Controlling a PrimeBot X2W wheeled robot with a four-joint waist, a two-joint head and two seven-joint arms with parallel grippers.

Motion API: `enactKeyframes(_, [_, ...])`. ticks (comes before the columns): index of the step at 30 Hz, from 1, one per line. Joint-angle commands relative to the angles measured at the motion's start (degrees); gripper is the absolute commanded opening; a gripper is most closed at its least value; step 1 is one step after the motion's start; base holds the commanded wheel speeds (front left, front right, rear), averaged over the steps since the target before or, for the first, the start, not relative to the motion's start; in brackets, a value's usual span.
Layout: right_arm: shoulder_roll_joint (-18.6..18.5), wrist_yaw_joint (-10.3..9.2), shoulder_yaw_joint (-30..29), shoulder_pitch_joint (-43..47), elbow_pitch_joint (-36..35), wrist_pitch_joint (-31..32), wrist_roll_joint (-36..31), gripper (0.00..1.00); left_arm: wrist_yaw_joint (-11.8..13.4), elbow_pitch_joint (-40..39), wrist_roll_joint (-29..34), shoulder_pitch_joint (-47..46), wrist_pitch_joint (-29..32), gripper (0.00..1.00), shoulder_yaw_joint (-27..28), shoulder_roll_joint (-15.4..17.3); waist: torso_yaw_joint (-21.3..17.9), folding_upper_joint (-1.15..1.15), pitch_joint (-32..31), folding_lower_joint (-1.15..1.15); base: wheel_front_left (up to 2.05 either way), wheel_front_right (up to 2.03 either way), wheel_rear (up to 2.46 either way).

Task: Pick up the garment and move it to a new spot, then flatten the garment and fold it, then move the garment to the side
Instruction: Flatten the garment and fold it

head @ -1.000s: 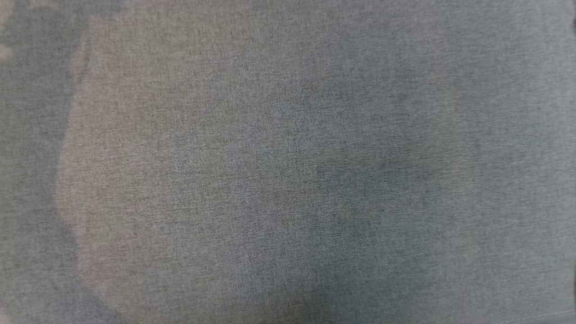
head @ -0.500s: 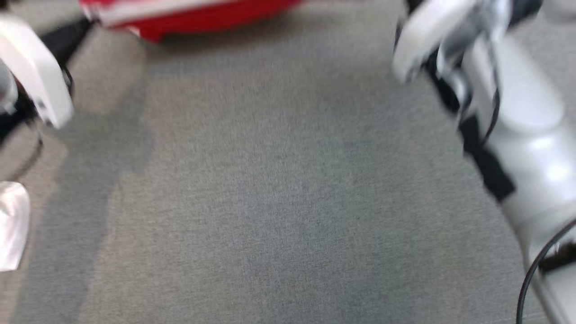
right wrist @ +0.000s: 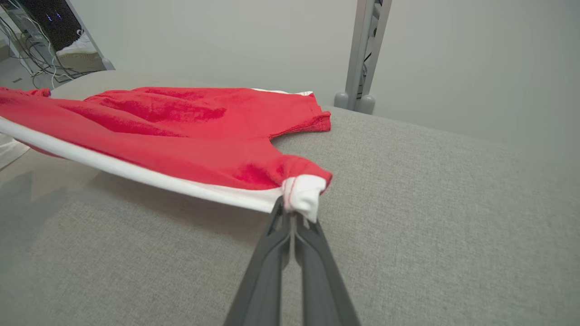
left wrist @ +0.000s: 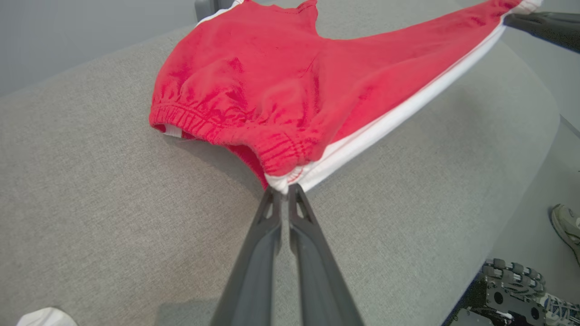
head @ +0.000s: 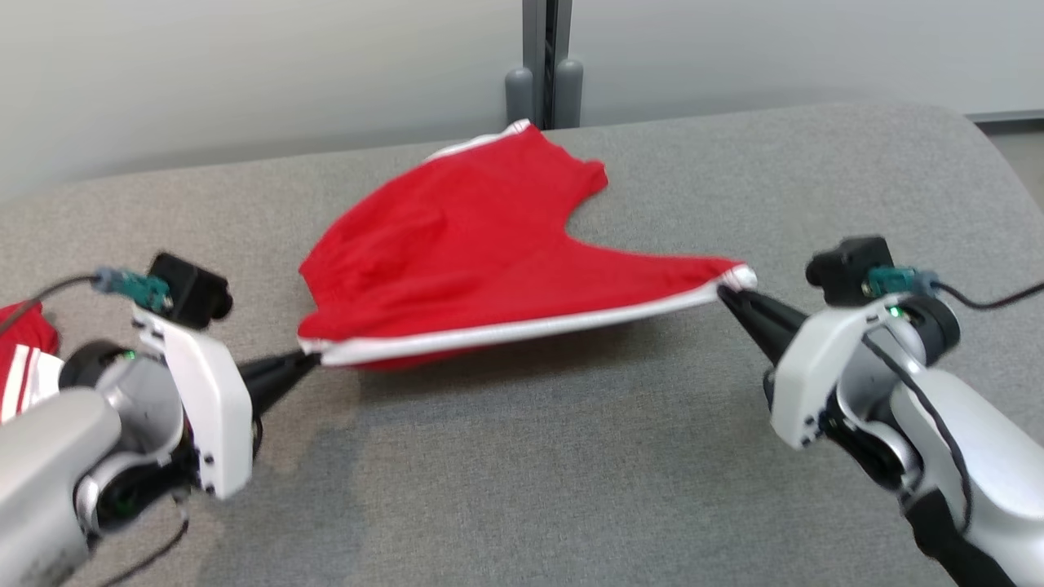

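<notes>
Spanning centre frame: red garment (head: pixel 481 244), elastic waistband, white side stripe stretched taut, far half lying on pad (head: pixel 571 456) | left gripper (head: pixel 312 359), lower left, clenched on waistband corner | right gripper (head: pixel 724 296), right, clenched on white hem | pad grey woven fabric | pale wall (head: pixel 245 73), grey post (head: pixel 545 57) upper centre.

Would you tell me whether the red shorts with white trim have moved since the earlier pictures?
Cannot tell: the head camera itself swung, and earlier pictures lack a fixed landmark like the grey post behind the red shorts.
</notes>
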Motion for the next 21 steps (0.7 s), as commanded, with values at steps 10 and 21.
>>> enactKeyframes(10, [-5.52, -0.02, -13.15, 22.68, -26.89, 18.06, -2.00, 0.00, 7.97, -21.35, -1.26, 13.48, 3.81, 0.00, -0.67, 8.66, 0.69, 0.00, -2.25, 0.00, 0.00, 0.00, 0.00])
enactKeyframes(21, [0.31, -0.02, -22.77, 24.89, -37.99, 33.15, -5.06, 0.00, 6.25, -21.75, -9.82, 8.93, 12.96, 0.00, 1.81, 9.07, 3.42, 0.00, 1.26, 0.00, 0.00, 0.00, 0.00])
